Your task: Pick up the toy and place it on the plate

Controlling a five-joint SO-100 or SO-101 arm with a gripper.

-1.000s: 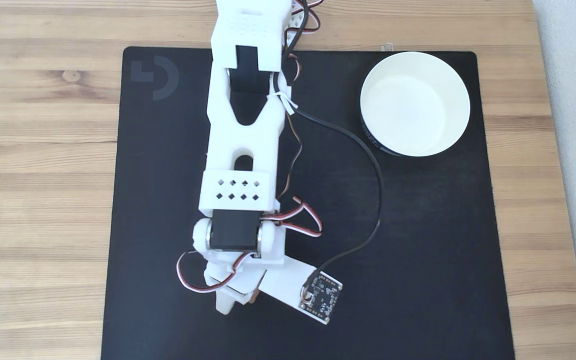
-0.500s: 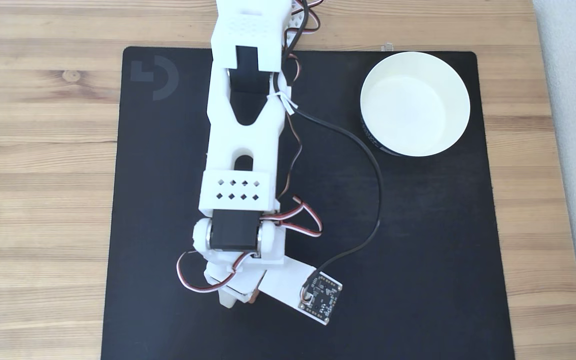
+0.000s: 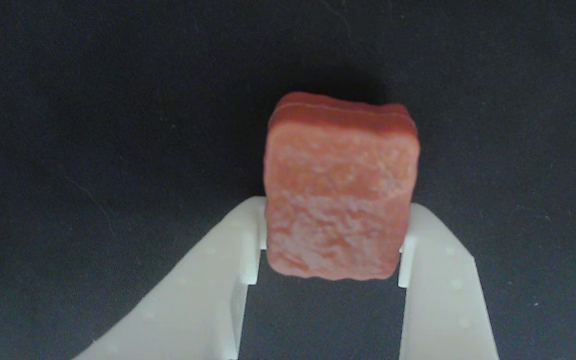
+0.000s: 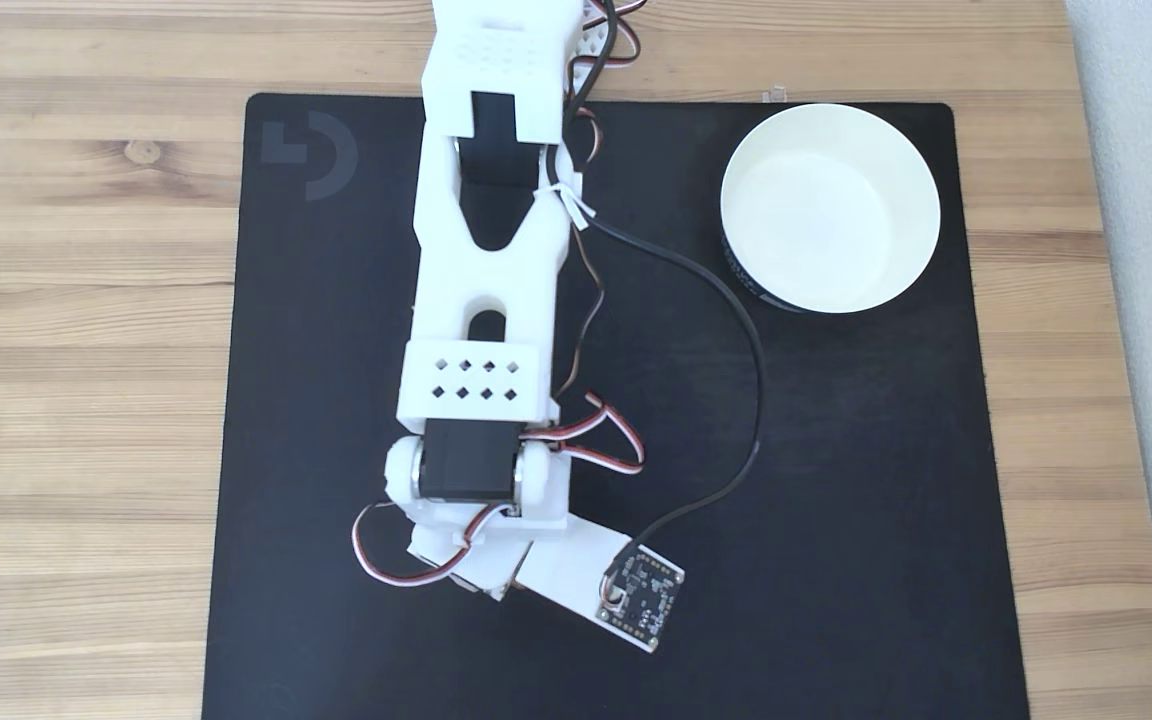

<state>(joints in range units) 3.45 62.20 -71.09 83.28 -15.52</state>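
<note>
Wrist view, centre: my fingers (image 3: pixel 329 250) are clenched on the toy (image 3: pixel 339 190), one pressing each side, above the black mat (image 3: pixel 93 125). Fixed view: the white plate (image 4: pixel 829 208) sits well apart, upper right on the mat, on the wooden tabletop (image 4: pixel 76 300).

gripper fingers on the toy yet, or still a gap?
Touching. In the wrist view both white fingers press flush against the sides of the toy, with dark mat showing between them only below the toy.

In the fixed view the arm (image 4: pixel 481 300) hides the toy and gripper.
</note>
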